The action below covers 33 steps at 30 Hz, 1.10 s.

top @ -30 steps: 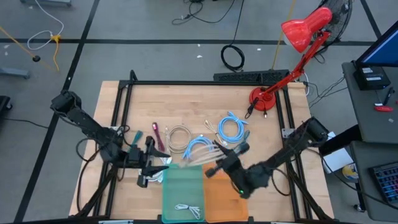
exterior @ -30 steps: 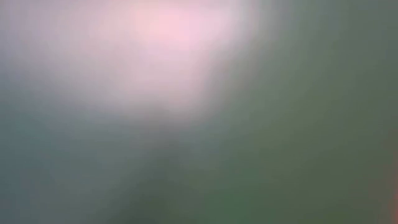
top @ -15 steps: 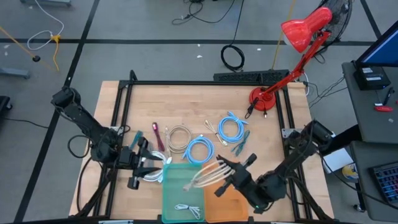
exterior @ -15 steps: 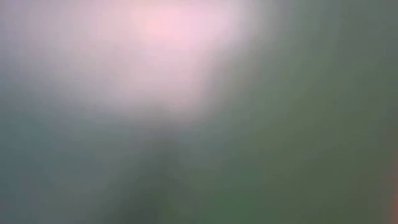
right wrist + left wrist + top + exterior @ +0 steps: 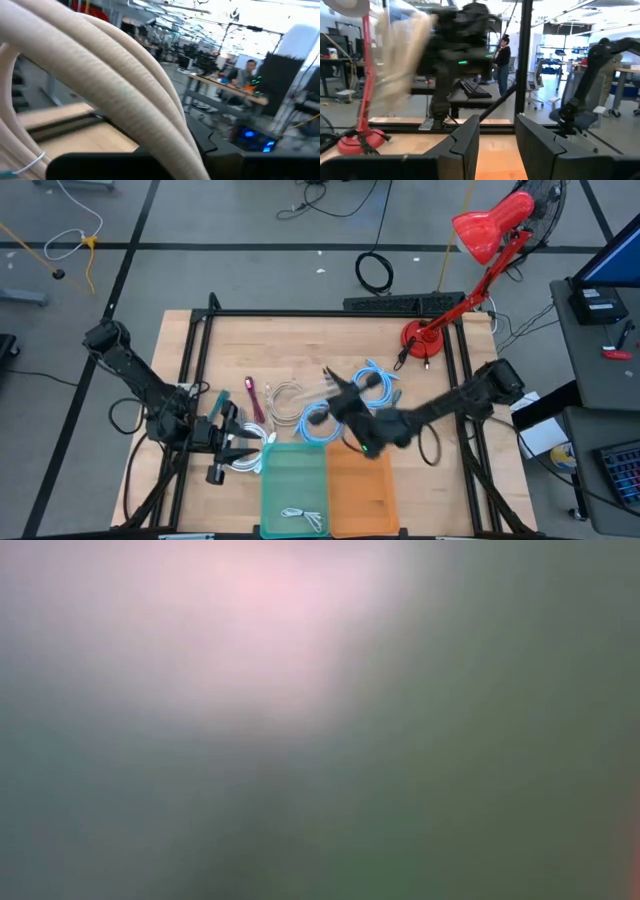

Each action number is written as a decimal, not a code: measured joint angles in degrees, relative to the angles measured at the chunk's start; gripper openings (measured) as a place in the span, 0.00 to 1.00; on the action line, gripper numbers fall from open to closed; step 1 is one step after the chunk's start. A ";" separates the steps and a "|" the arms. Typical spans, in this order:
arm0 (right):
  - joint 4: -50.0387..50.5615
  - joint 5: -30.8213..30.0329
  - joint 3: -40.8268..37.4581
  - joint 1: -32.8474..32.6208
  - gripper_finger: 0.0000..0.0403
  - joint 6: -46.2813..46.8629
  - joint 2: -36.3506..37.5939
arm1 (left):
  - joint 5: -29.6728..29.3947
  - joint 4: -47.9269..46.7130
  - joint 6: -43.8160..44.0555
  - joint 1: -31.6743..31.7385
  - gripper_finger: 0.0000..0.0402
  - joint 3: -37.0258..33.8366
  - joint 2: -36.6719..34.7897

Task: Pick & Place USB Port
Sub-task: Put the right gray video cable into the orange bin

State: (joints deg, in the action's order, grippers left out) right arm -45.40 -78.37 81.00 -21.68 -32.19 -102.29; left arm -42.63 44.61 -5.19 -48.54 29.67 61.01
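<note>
beige cable [image 5: 125,95] pinched in right claw [image 5: 330,383] | left claw [image 5: 240,452] spread | two trays [image 5: 292,480]

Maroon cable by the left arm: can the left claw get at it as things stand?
Probably yes. The maroon cable lies bare on the table just beyond the left claw, nothing on top of it. The right claw, shut on a beige cable, is farther right.

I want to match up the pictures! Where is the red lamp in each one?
High view: the red lamp stands at the table's far right corner, its shade reaching past the edge.
Low view: only blur, no lamp to be made out.
Left wrist view: the lamp's red stem and base show at the picture's left edge.
Right wrist view: not clearly in it; a beige cable fills the picture.
Shared landmark: the wooden table top.
</note>
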 joint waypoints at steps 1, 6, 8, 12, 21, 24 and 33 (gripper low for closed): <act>3.11 1.71 -0.01 1.36 0.00 1.19 0.37 | 0.00 -0.21 0.42 -0.28 0.32 0.02 0.00; 29.87 28.47 -0.01 10.45 0.00 25.63 5.02 | 0.00 -0.34 0.92 -1.92 0.32 0.00 0.00; 38.12 41.31 0.04 15.91 0.00 38.53 6.14 | -0.04 -0.34 0.98 -2.30 0.32 0.01 0.02; 54.28 53.61 -0.01 24.29 0.00 48.74 6.77 | -1.55 -0.01 1.00 -2.96 0.32 0.00 0.02; 87.15 69.53 0.01 29.80 0.00 74.29 8.60 | -4.85 -0.87 -0.38 -3.60 0.32 0.00 0.02; 95.48 71.36 -0.07 26.00 0.00 79.91 11.35 | -5.92 -1.25 -0.49 -3.58 0.32 0.00 0.02; 97.78 66.88 0.03 4.48 0.00 100.34 16.85 | -5.96 -1.63 -0.12 -3.58 0.32 0.00 0.04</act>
State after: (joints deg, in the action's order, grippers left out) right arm 52.37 -11.49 81.03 -17.20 68.15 -85.45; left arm -48.60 42.98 -5.31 -52.12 29.67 61.06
